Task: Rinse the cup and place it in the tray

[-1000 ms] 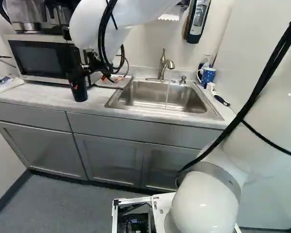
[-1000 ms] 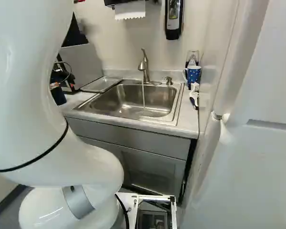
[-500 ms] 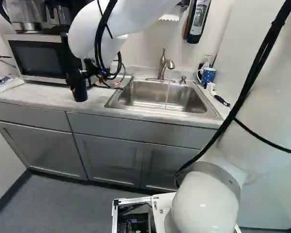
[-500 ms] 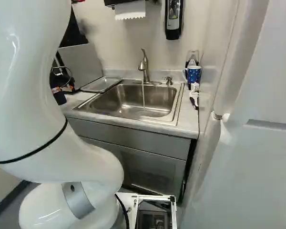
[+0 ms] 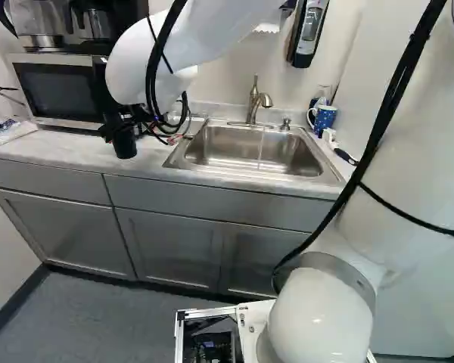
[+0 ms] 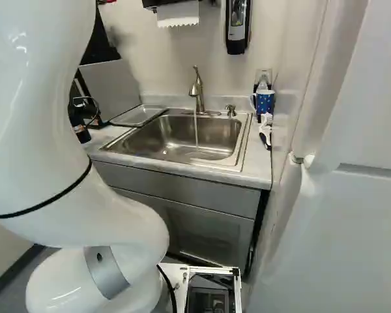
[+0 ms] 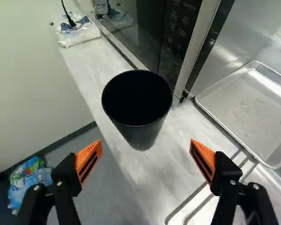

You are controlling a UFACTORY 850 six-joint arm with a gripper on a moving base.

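Note:
My gripper point(image 5: 115, 127) hangs at the black cup on the counter in the left base view, partly covering it. In the wrist view the gripper point(image 7: 146, 147) stands open, its orange-padded fingers wide apart. The black cup point(image 7: 143, 133) is upright just ahead of them, its mouth facing the camera, with neither finger touching it. The metal tray point(image 7: 257, 101) lies beyond the cup to one side, between microwave and sink; the right base view shows this tray point(image 6: 139, 116) too. Water runs from the faucet point(image 6: 197, 91) into the sink point(image 6: 202, 135).
The microwave point(image 5: 64, 94) stands right behind the cup. A blue dotted mug point(image 6: 264, 101) and a brush point(image 6: 266, 130) sit beyond the sink's far side. A plastic bag point(image 7: 77, 32) lies on the counter, and bagged bottles point(image 7: 30, 180) are down by the wall.
In the left base view my forearm and gripper have shifted a little down and left, closer to the cup. Cup and base have stayed where they were.

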